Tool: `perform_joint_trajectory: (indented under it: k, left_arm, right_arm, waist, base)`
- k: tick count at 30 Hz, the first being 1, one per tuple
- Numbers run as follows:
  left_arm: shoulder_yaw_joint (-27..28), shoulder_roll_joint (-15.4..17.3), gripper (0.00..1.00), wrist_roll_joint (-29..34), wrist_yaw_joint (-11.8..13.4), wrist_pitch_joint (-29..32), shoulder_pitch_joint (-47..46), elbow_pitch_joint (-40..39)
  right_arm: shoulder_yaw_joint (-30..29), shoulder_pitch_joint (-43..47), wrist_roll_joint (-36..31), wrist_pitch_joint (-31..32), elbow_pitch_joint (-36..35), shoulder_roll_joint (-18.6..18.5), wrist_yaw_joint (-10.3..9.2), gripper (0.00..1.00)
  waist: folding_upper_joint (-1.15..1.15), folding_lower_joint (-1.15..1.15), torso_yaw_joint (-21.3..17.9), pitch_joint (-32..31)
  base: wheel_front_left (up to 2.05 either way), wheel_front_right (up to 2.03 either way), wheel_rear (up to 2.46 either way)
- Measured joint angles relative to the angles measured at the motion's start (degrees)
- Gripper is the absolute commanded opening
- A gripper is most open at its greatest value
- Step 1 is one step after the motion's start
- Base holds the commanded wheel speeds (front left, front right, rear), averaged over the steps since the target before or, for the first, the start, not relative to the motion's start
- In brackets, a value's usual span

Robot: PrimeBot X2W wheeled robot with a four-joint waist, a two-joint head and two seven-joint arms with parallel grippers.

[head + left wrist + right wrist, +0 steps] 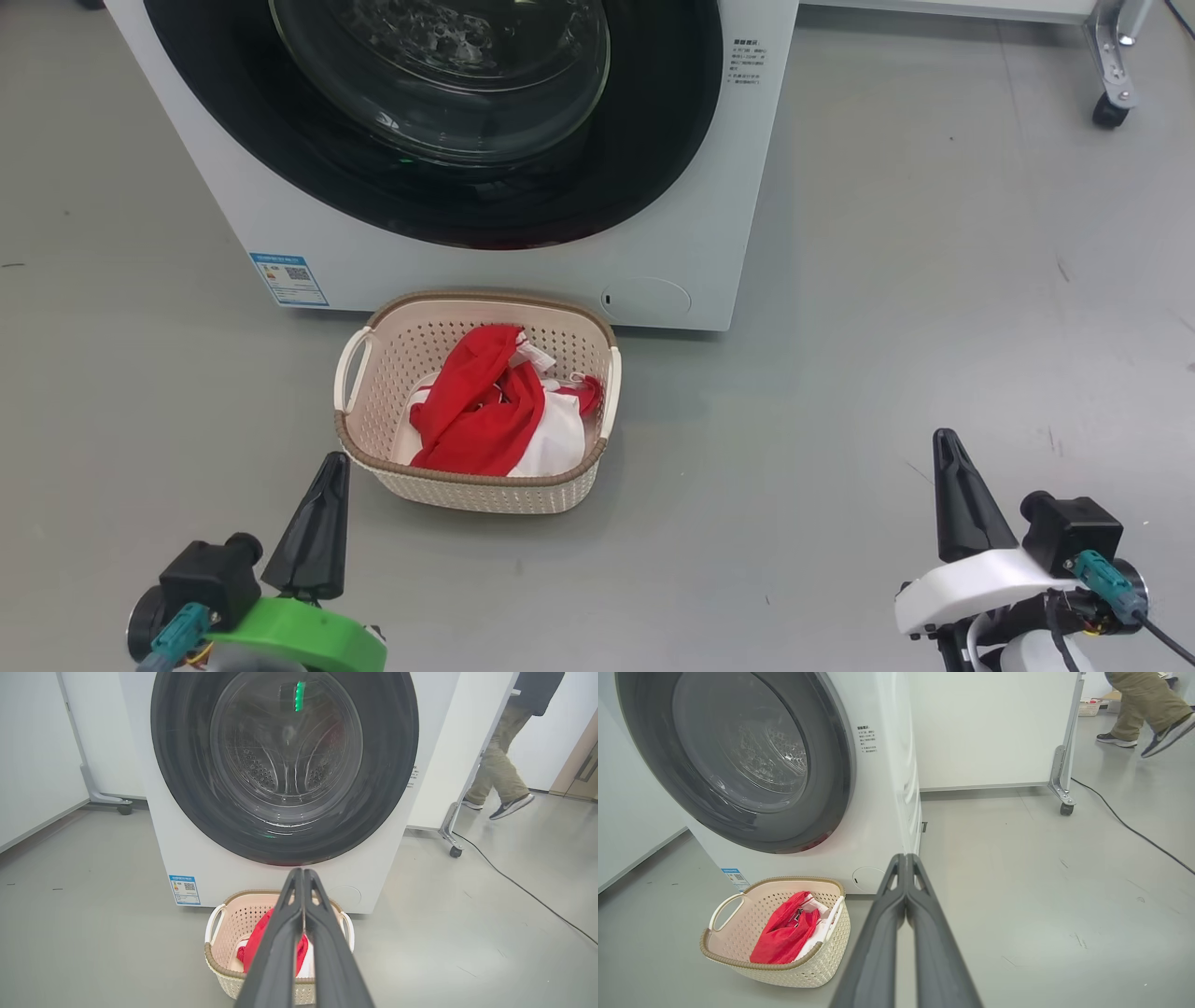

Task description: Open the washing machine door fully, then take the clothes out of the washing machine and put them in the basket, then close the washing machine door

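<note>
**Washer emptied, door shut: task looks complete**

The door (285, 765) sits closed against the washer (523, 271), and the drum (261, 772) behind its glass looks bare. The clothes (485, 411) lie heaped in the basket (485, 495), which stands on the floor just in front of the washer. The left gripper (331, 471) and right gripper (948, 448) hang low, fingers pressed together on nothing, clear of basket and door. I judge nothing is left to do.

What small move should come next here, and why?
Probably none beyond parking the arms. The door looks shut against the washing machine, the drum behind its glass looks empty, and the red clothes lie in the basket. The left gripper and right gripper are shut, empty and apart from everything. The task looks finished.
</note>
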Motion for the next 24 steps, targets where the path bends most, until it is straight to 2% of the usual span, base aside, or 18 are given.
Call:
perform_joint_trajectory:
  k: [4,24]
  left_arm:
    - [-0.1,-0.1,0.00,-1.7,0.0,0.0,0.7,-0.1]
    - [2.2,-0.6,0.00,-16.6,0.0,3.2,0.8,-0.3]
  right_arm:
    - [0.0,0.3,1.3,0.1,0.3,0.1,0.05,0.00]
    - [-2.4,0.2,17.7,4.1,0.3,0.1,1.10,0.00]
  waist:
    - [0.00,0.00,-0.1,-0.1]
    - [0.00,0.00,-1.1,-1.0]
  base:
    - [0.00,0.00,0.00]
    - [0.00,0.00,0.00]
